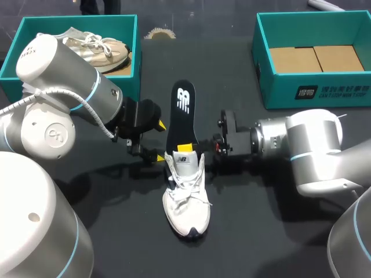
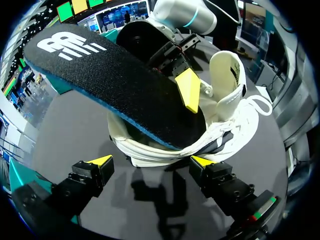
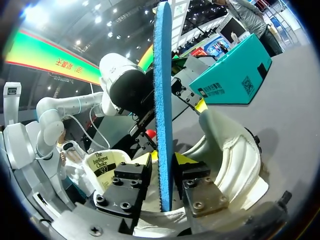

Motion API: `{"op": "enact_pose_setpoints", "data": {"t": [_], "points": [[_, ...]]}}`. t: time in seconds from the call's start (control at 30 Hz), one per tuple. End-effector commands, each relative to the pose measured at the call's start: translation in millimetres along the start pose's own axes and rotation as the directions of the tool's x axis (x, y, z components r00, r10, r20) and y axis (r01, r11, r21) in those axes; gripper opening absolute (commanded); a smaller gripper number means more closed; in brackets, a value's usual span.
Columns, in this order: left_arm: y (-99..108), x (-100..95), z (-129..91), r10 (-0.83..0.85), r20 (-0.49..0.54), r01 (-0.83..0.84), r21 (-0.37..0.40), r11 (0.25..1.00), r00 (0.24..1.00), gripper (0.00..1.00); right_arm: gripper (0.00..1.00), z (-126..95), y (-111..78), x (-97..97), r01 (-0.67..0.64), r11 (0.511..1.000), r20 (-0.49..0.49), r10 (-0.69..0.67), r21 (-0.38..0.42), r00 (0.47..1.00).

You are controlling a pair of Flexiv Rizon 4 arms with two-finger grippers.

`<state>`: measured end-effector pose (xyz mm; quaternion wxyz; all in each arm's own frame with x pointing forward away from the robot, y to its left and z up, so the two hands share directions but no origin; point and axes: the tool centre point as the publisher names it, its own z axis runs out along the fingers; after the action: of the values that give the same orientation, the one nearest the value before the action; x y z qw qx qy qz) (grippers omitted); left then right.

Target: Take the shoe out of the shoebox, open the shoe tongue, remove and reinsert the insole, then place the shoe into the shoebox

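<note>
Insole: matt black cloth face, rough blue foam underside. Shoe: white mesh cloth, smooth leather-like panels, woven laces. Table: matt black. Shoebox: smooth teal card, brown cardboard floor. Right gripper: matt black metal blocks, smooth yellow tips. Right arm: glossy silver-white casing.

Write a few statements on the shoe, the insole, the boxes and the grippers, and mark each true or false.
1. The right gripper is shut on the insole. True.
2. The left gripper clamps the white shoe by its toe. False: it is open beside the shoe's heel end, gripping nothing.
3. The white shoe lies in the right shoebox. False: it stands on the table; the right shoebox holds no shoe.
4. The left shoebox holds a beige shoe. True.
</note>
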<state>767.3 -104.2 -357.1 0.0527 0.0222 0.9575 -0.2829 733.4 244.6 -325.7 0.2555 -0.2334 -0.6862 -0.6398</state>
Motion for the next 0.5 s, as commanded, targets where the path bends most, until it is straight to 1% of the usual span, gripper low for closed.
{"op": "enact_pose_setpoints", "data": {"t": [0.03,0.5], "points": [[0,0.8,0,0.0,0.001,0.0,0.001,1.0,1.0,1.0,0.29,0,3.2,0.7,0.005,1.0,-0.004,-0.005,0.01,1.0],[0,0.8,0,0.0,0.001,0.0,0.001,1.0,1.0,1.0,0.29,7,20.1,-1.5,0.05,0.998,-0.021,-0.049,0.045,0.999]]}}
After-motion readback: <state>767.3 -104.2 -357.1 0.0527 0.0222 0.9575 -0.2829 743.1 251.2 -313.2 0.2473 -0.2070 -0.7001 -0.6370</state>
